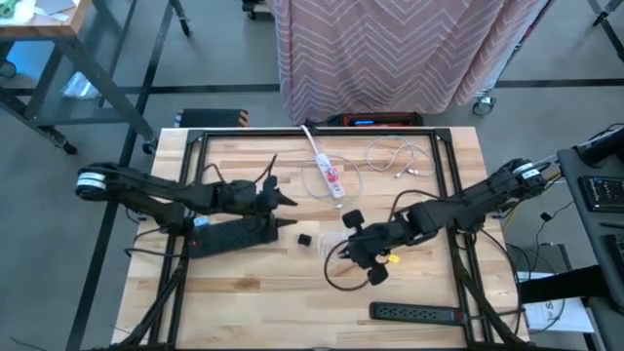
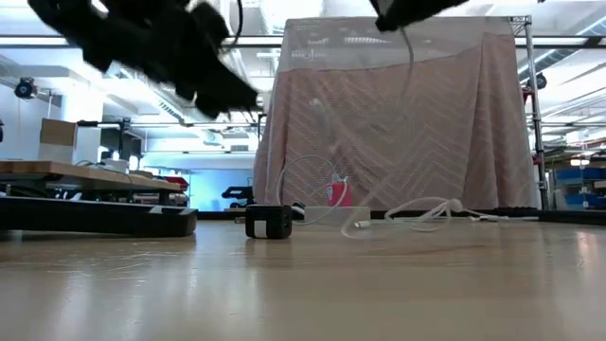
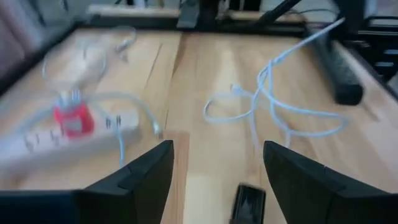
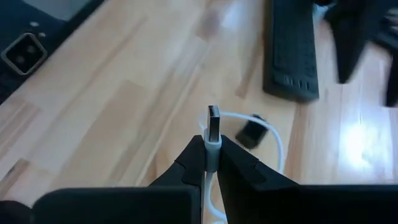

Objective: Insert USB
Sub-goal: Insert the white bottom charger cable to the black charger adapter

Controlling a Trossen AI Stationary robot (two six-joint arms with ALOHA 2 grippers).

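My right gripper point(image 4: 211, 163) is shut on a white USB cable's plug point(image 4: 212, 127) above the table's middle point(image 1: 343, 241). The cable point(image 4: 273, 140) loops away below it. A small black charger cube point(image 1: 304, 238) rests on the table between the grippers; it also shows in the low view point(image 2: 268, 221) and ahead of the plug point(image 4: 252, 132). My left gripper point(image 3: 214, 171) is open and empty, raised above the table point(image 1: 285, 200), with the cube just ahead of it point(image 3: 249, 202). My right gripper pinches the plug's white shell point(image 4: 212, 151) between its two fingers, at their free ends. The metal end point(image 4: 213, 117) sticks out forward past the fingertips, toward the table's left side. The plug is lifted clear of the table, and the cable trails behind.
A black power strip point(image 1: 234, 234) lies under my left arm. A white power strip point(image 1: 327, 171) with a red plug point(image 3: 71, 119) and a loose white cable point(image 1: 395, 156) lie at the far side. Another black power strip point(image 1: 414, 313) lies near the front edge.
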